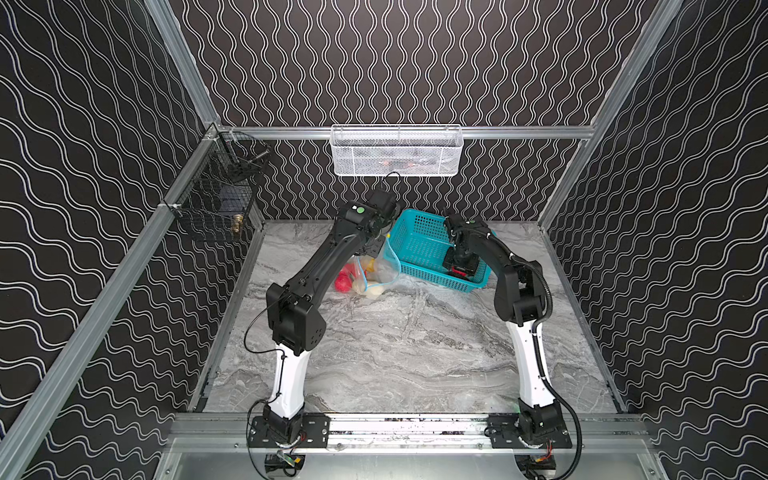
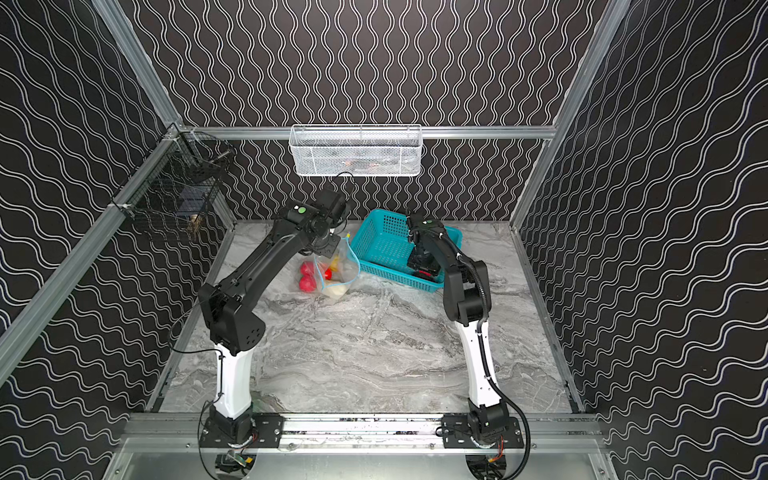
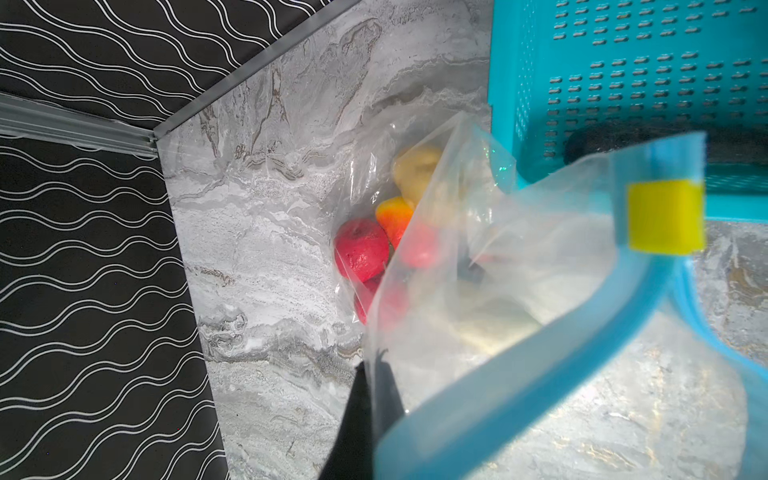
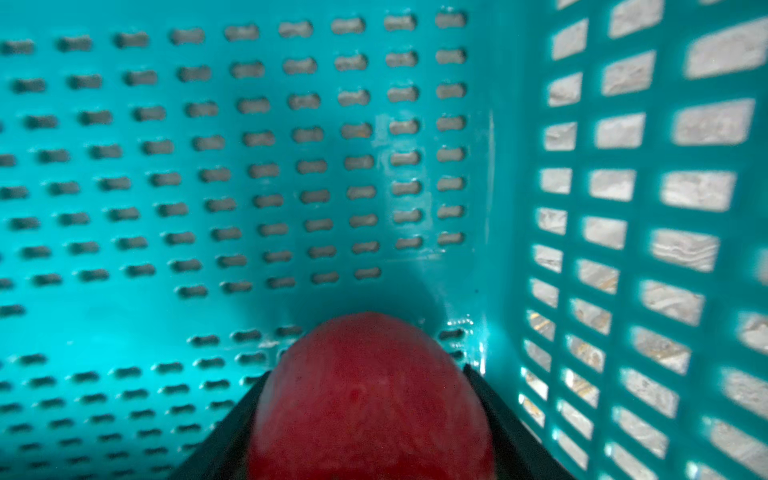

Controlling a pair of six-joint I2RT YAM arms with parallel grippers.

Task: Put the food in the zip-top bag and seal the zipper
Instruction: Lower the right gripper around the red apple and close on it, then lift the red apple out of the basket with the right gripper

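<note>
The clear zip-top bag (image 1: 380,270) (image 2: 340,266) lies open on the marble table, just left of the teal basket (image 1: 419,237). Red round food (image 3: 361,249), a yellow-brown potato (image 3: 415,170) and a pale piece (image 1: 372,291) sit inside it. My left gripper (image 3: 376,365) is shut on the bag's film beside the light blue zipper (image 3: 540,374), holding the mouth up. The yellow slider (image 3: 665,216) sits at the zipper's end. Down in the basket (image 4: 249,166), my right gripper (image 4: 368,370) has both fingers pressed against a red round food (image 4: 370,415).
A white mesh basket (image 1: 397,151) hangs on the back wall above the arms. A black wire basket (image 1: 216,199) is fixed to the left rail. The basket wall (image 4: 623,249) stands close beside the right gripper.
</note>
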